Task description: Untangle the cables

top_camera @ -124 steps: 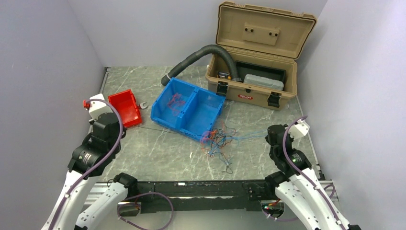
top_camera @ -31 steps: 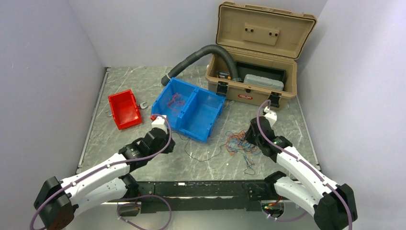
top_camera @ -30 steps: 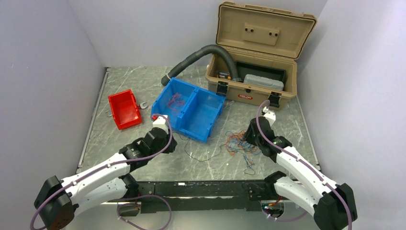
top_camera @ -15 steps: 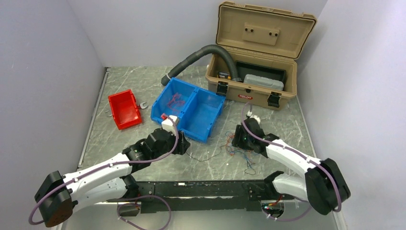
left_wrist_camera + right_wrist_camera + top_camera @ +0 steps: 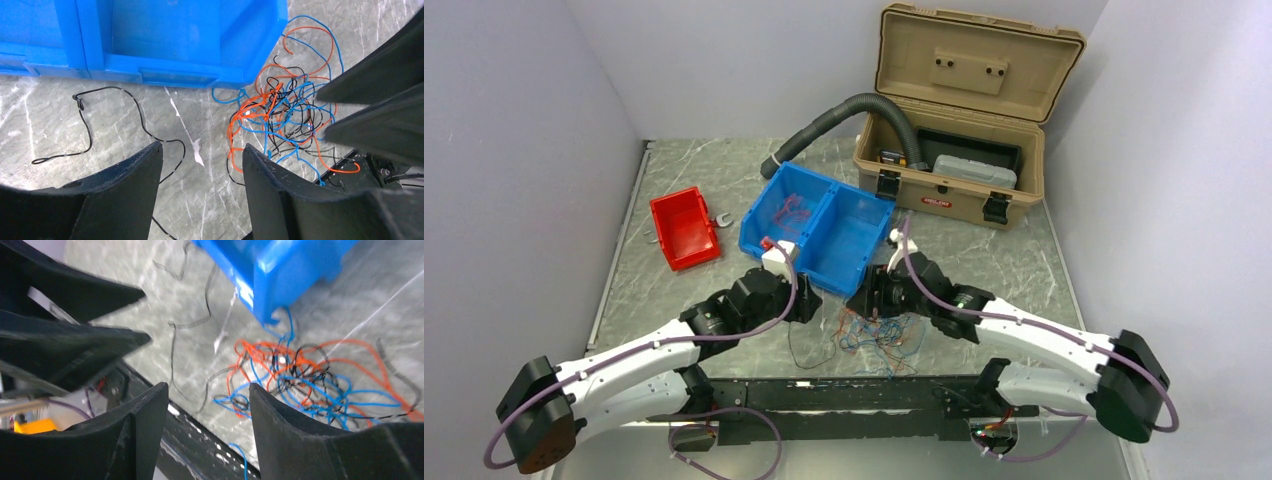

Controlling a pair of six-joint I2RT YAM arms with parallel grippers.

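Both arms lean over the tangle, empty.
The cables [image 5: 272,112] lie knotted at the corner of the blue bin [image 5: 165,40]; left gripper [image 5: 200,187] and right gripper [image 5: 207,422] hover with fingers spread, facing each other, probably to pull opposite strands.

- Soft, even light falls from overhead. The pale walls look flat, with no hot spot anywhere.
- On the marbled bench [image 5: 724,170], shadows are faint and soft-edged under the arms and along the tan case [image 5: 944,185].
- The overhead view is sharp from edge to edge, though the cables [image 5: 879,335] are too fine to tell apart there.
- The left wrist view is crisp: each strand reads clearly and the blue bin [image 5: 165,40] glows with saturated colour.
- The left hand [image 5: 201,150] is near-black and almost featureless.
- The right wrist view is smeared. Strands streak, the bench veins blur into pale glare lines, and the right hand [image 5: 209,387] stays dark.
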